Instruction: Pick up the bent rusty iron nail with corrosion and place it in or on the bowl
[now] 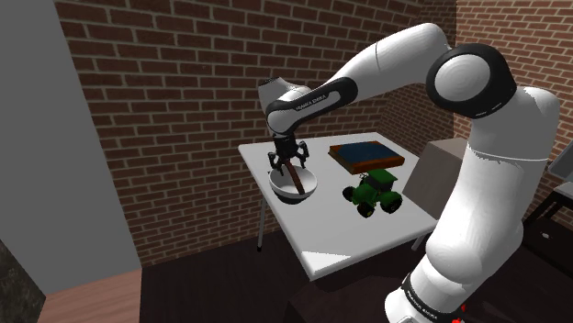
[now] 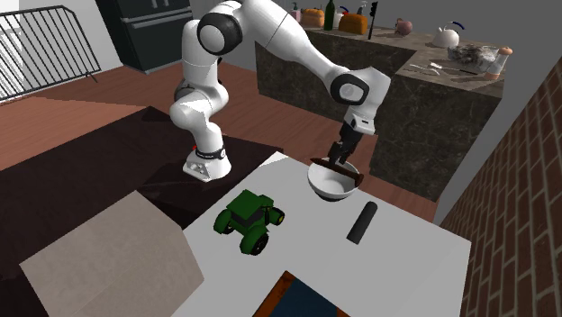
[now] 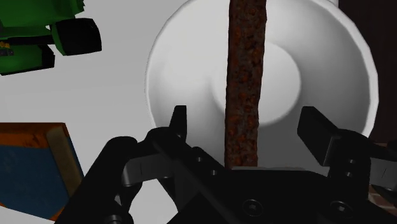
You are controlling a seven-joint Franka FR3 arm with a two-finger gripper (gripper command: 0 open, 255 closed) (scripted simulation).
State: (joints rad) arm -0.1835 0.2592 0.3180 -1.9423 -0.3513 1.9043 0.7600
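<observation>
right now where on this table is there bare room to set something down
Widest bare patch: the table end nearest the shoulder camera, in front of the bowl and green tractor. Another lies between the black cylinder and the book. Crowded around the bowl, where the open gripper hangs over the nail, and between tractor and book.

My gripper [image 3: 247, 122] is black with grey finger links. The nail [image 3: 245, 76] is mottled rust-brown with darker specks, the bowl [image 3: 191, 63] plain white, the tabletop [image 3: 114, 95] pale grey. The toy tractor [image 1: 372, 194] is green with black wheels, and the book [image 1: 365, 152] is blue, edged brown. The wall [image 1: 165, 119] is red-brown brick with pale mortar.
</observation>
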